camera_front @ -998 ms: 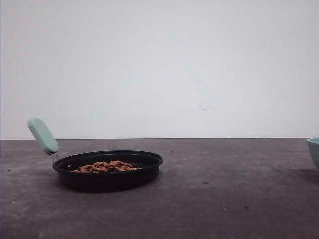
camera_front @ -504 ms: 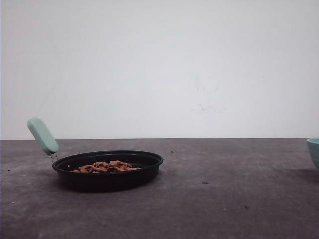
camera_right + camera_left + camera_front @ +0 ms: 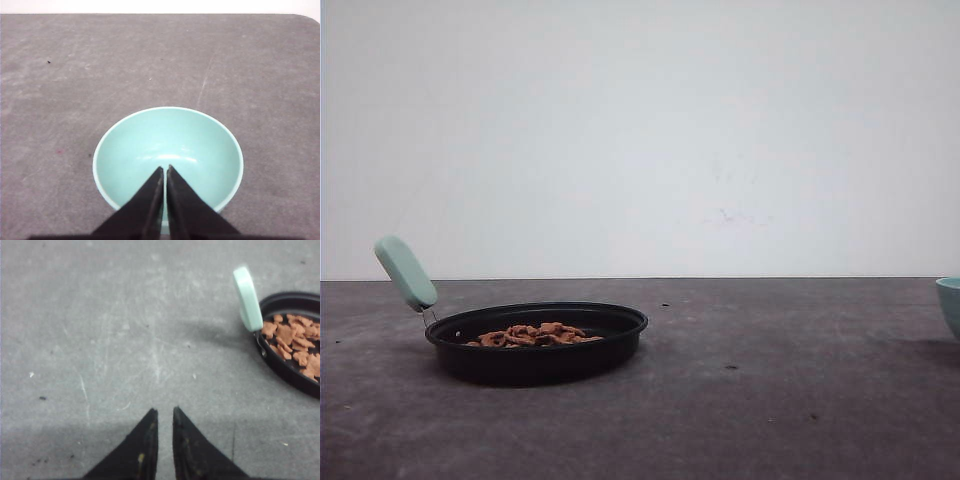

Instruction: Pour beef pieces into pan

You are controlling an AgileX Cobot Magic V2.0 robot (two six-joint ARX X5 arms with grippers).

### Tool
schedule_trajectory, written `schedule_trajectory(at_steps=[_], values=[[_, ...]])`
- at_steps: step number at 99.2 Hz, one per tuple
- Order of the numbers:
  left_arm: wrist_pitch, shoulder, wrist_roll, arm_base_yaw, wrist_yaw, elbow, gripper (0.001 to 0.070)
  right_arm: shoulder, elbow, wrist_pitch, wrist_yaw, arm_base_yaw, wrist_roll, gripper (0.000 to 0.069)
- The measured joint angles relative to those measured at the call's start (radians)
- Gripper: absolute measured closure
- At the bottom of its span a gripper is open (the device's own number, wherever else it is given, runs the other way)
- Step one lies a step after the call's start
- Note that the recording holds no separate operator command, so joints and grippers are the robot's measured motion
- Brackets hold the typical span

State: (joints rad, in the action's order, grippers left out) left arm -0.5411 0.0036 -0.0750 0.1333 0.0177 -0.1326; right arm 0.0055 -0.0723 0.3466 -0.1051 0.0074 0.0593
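- We see the small orange-brown curled beef pieces (image 3: 532, 335) lying as a low heap inside the wide, shallow black frying pan (image 3: 540, 352), which sits on the left part of the dark grey bench (image 3: 770, 400) in the front view.
- The pan's short pale mint-green handle (image 3: 406, 273) rises at a tilt from its left rim.
- In the left wrist view we find the same beef pieces (image 3: 295, 342) in the pan (image 3: 292, 372), with the handle (image 3: 247, 299) standing over its rim.
- Our left tool (image 3: 164, 416) hangs over bare bench, well apart from the pan; its black fingers (image 3: 142, 442) leave only a narrow slit and hold nothing.
- Our right tool (image 3: 165, 172) has its jaws pressed nearly together, empty, above the round teal bowl (image 3: 200, 145), whose inside holds nothing.
- In the front view that teal bowl (image 3: 950, 305) stands at the bench's far right edge, well apart from the pan.
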Motion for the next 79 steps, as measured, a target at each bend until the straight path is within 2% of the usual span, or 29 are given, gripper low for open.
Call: schedule_trajectory(at_steps=[13, 79], values=[[0.0, 0.0, -0.006, 0.0, 0.035, 0.0, 0.0681, 0.0, 0.0, 0.0, 0.0, 0.0, 0.0, 0.0685], [0.0, 0.0, -0.008, 0.0, 0.036, 0.0, 0.0681, 0.0, 0.0, 0.0, 0.0, 0.0, 0.0, 0.0685]])
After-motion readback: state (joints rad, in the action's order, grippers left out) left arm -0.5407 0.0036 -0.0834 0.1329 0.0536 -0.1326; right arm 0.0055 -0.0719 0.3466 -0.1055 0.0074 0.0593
